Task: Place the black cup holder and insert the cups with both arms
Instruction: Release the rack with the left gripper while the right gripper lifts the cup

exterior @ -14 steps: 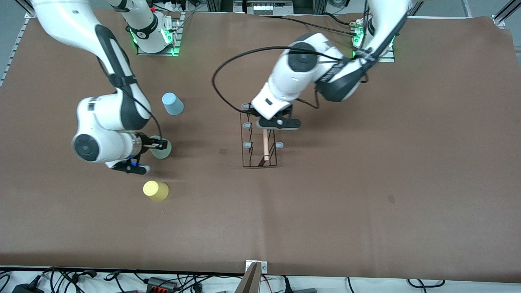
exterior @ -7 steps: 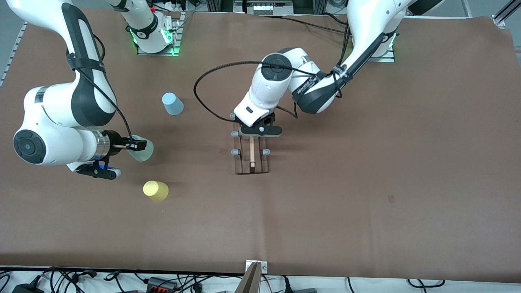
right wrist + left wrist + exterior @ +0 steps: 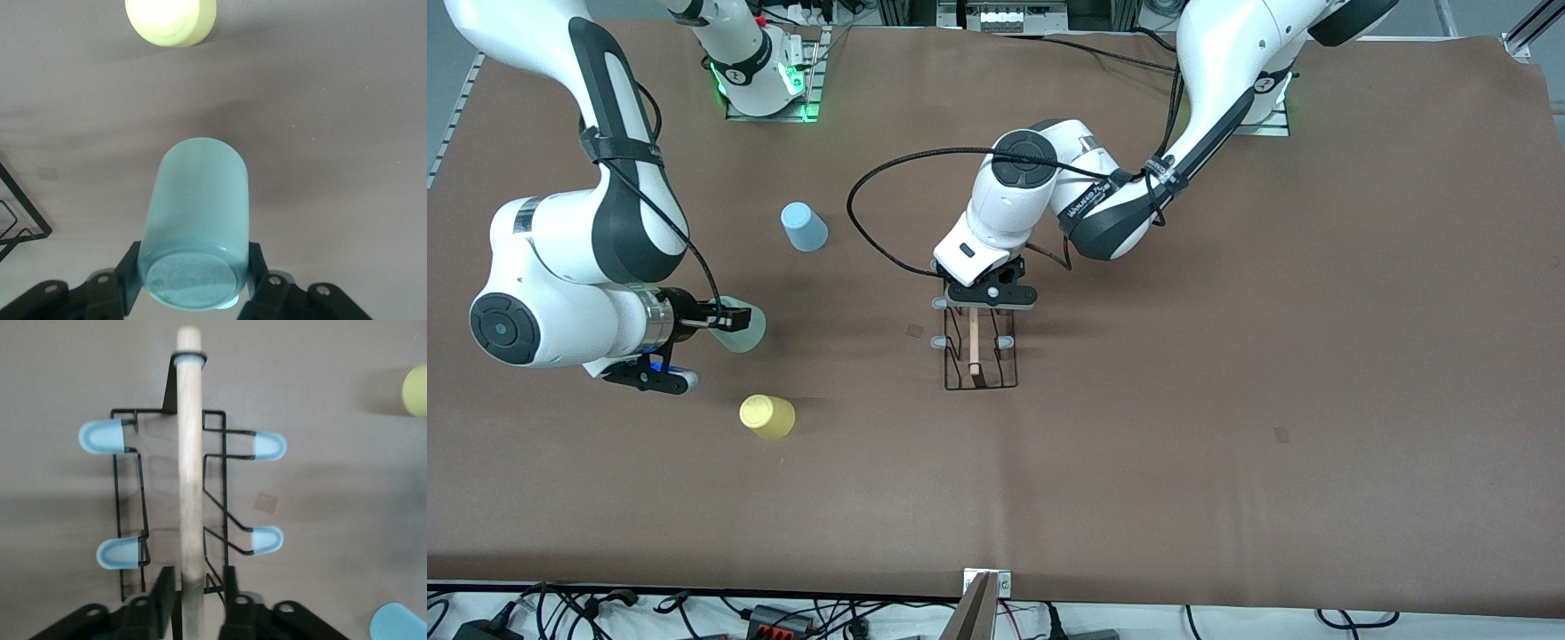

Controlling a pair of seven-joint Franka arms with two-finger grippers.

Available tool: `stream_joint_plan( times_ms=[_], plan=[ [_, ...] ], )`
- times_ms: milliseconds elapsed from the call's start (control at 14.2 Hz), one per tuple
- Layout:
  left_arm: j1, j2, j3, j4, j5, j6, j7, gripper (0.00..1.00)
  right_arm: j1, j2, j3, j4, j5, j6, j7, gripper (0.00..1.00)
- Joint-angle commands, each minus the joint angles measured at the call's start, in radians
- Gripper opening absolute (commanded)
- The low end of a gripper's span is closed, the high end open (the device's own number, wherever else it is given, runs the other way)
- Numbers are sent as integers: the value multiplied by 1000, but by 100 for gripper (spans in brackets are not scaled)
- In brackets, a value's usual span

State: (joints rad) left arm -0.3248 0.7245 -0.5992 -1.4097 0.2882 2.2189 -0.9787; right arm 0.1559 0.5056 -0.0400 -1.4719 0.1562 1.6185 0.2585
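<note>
The black cup holder (image 3: 980, 366) stands on the table's middle, its wooden rod handle (image 3: 973, 342) on top; in the left wrist view the rod (image 3: 190, 453) runs between pale-capped pegs (image 3: 100, 437). My left gripper (image 3: 980, 300) is over the holder's end farther from the front camera. Its fingers (image 3: 165, 590) stand open on either side of the rod, with gaps. My right gripper (image 3: 725, 317) is shut on the pale green cup (image 3: 743, 328), held upside down above the table (image 3: 199, 213). The yellow cup (image 3: 767, 415) and the light blue cup (image 3: 804, 226) stand upside down on the table.
A corner of the holder's wire base (image 3: 20, 223) shows in the right wrist view, and the yellow cup (image 3: 171, 20) lies ahead of the held cup. A small brown patch (image 3: 914, 330) marks the table beside the holder. Cables lie along the edge nearest the front camera.
My left gripper brought the holder toward the right arm's end and set it on the table. My right gripper lifted the green cup and kept it upside down.
</note>
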Motion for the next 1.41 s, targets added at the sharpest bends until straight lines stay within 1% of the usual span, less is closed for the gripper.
stream_joint_plan(
  times_ms=[0, 71, 141, 212, 282, 423, 494, 635, 705, 846, 988, 1129, 1199, 1340],
  plan=[
    [1, -62, 9, 24, 22, -89, -12, 71, -4, 5, 5, 15, 5, -15, -1, 24],
    [25, -92, 10, 52, 29, -149, -5, 73, -4, 4, 5, 16, 14, -15, 2, 24],
    [68, -118, 6, 87, 32, -236, 8, 83, 2, -1, 8, 18, 16, -15, 4, 24],
    [116, -144, -1, 100, 32, -310, 32, 92, 11, -16, 14, 19, 19, -17, 4, 24],
    [153, -183, -1, 100, 23, -355, 63, 100, 28, -28, 17, 22, 22, -17, 8, 24],
    [264, -246, -11, 97, 14, -476, 183, 100, 104, -33, 16, 33, 42, -18, 47, 24],
    [311, -272, -13, 97, 14, -528, 249, 100, 129, -41, 17, 33, 77, -19, 57, 24],
    [409, -338, -16, 97, -4, -632, 310, 100, 190, -48, 17, 33, 178, -20, 125, 24],
    [471, -368, -17, 98, -59, -677, 339, 100, 224, -50, 17, 33, 206, -35, 181, 24],
    [583, -439, -14, 97, -156, -755, 447, 100, 319, -49, 17, 33, 210, -34, 272, 24],
    [668, -480, -13, 104, -170, -798, 596, 100, 398, -39, 17, 33, 209, -26, 358, 24],
    [743, -525, -11, 106, -170, -876, 737, 100, 425, -15, 17, 33, 215, 6, 390, 24],
    [769, -539, -10, 104, -170, -902, 774, 100, 438, -3, 17, 33, 221, 11, 392, 24],
    [788, -543, -10, 89, -172, -917, 782, 100, 448, 10, 17, 33, 227, 15, 392, 24]
  ],
)
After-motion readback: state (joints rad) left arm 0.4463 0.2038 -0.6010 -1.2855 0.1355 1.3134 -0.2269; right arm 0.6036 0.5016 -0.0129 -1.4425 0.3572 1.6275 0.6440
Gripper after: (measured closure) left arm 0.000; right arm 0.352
